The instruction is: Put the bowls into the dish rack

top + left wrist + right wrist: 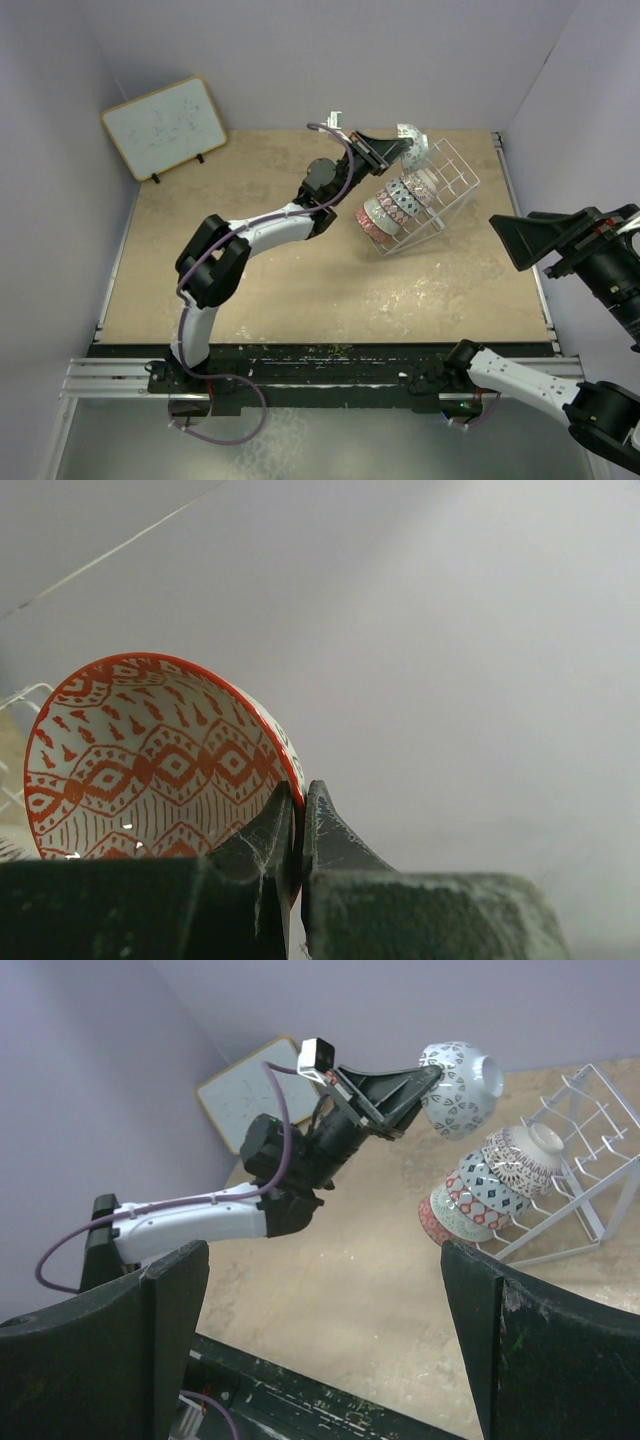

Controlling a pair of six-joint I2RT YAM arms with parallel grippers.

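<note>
Status at the dish rack (452, 186): loading is part done. The white wire rack sits on the far right part of the desk (300, 290), set diagonally to its edges. A row of bowls (398, 200) stands on edge inside it, nested one against the next. The nearest one shows a pink-red outside. An exact count cannot be made.

The left arm (250, 232) is stretched out to the rack's far end. The left jaws are closed tight on the rim of one bowl (150, 765), with one finger inside and one outside and only the rim's thickness between them. This bowl has a red pattern on white inside and a dark pattern on white outside. It is held clear above the far end of the rack, apart from the nested row.

The right arm (600, 265) is raised at the right side, well apart from the rack. The right jaws are spread wide, with nothing between them.

A wood-framed whiteboard (165, 125) stands at the far left corner.
</note>
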